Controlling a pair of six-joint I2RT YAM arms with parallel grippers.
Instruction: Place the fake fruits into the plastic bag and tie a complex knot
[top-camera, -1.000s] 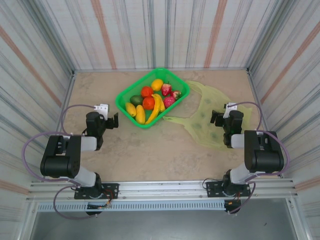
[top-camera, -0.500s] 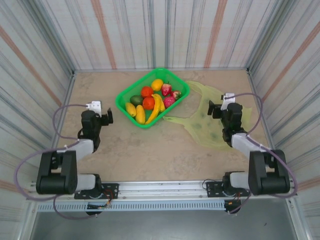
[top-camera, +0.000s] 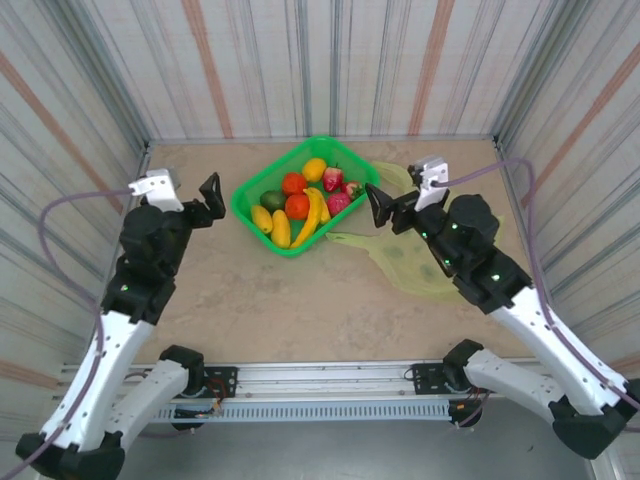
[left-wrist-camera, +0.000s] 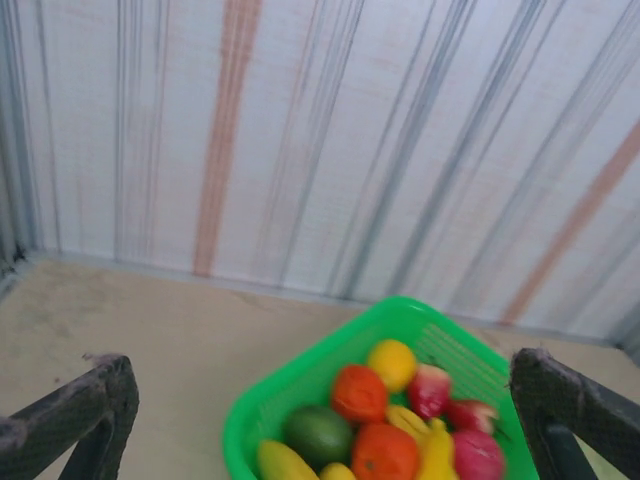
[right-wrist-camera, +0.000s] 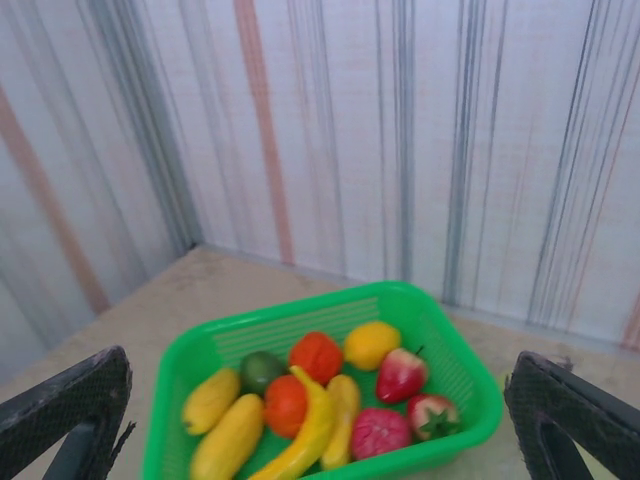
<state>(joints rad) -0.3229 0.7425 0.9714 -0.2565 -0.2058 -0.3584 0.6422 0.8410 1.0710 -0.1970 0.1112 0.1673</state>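
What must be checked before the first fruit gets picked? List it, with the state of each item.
1. Left gripper open and empty: ok.
2. Right gripper open and empty: ok.
3. Fake fruits together in the green basket, uncovered from above: ok.
4. Plastic bag lying on the table right of the basket, no fruit in it: ok.
5. Bag mouth open to take fruit: cannot tell, the right arm covers part of the bag.
6. Grippers apart, basket between them: ok.
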